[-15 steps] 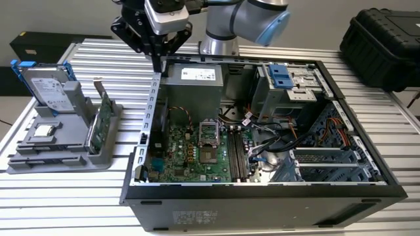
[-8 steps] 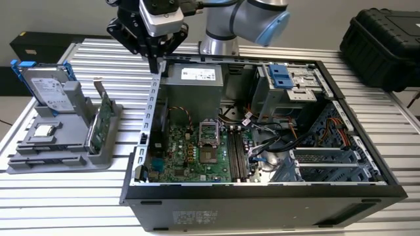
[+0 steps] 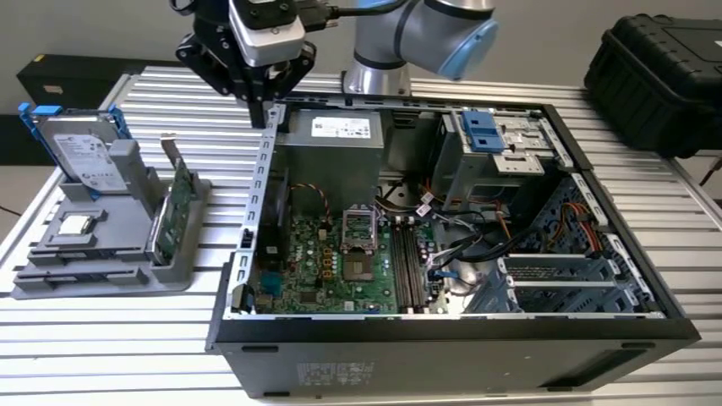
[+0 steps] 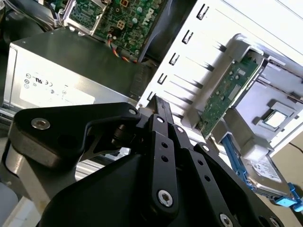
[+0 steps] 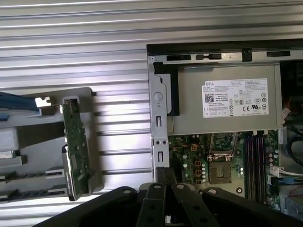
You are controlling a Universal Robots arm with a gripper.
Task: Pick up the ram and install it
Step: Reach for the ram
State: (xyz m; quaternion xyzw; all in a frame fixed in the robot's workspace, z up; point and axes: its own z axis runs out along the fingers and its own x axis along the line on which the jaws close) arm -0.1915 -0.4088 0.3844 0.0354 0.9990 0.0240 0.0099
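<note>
Seeing gripper [image 3: 262, 118] hanging fingers-down from the arm [image 3: 418, 34], above the open PC case [image 3: 451, 359], over the wall on the exterior view's left, just beside the power supply [image 3: 333, 144]. Fingertips pressed together pad to pad in both wire views? No: in both wrist views [image 4: 161, 106] [image 5: 164, 171]. Can't tell where the ram is: memory slots [image 3: 408, 266] next to the CPU socket [image 3: 358, 245] on the motherboard [image 3: 316, 271] run edge-on to the cameras, too small to tell a seated stick from a bare slot. Same slots in the first wrist view [image 5: 253, 161], dark strips, no better. Drive cage with blue latch [image 3: 479, 131] at the far corner of the case, loose cables between it and the board. Grey parts fixture [image 3: 101, 275] parked beside the case on the exterior view's left, apart from it. Holding in it: hard drive with blue rails [image 3: 84, 156] propped up at the far end, processor chip [image 3: 74, 225] lying flat in a pocket, green card with metal bracket [image 3: 172, 216] standing on edge in the slot nearest the case. Surface: ribbed silver aluminium-profile table [image 3: 113, 338], slats running side to side, glare on the ridges. Room: black hard-shell case [image 3: 660, 76] behind the table at the exterior view's right, black box [image 3: 62, 85] behind at the left, pale floor [image 3: 13, 190] past the table edge.
</note>
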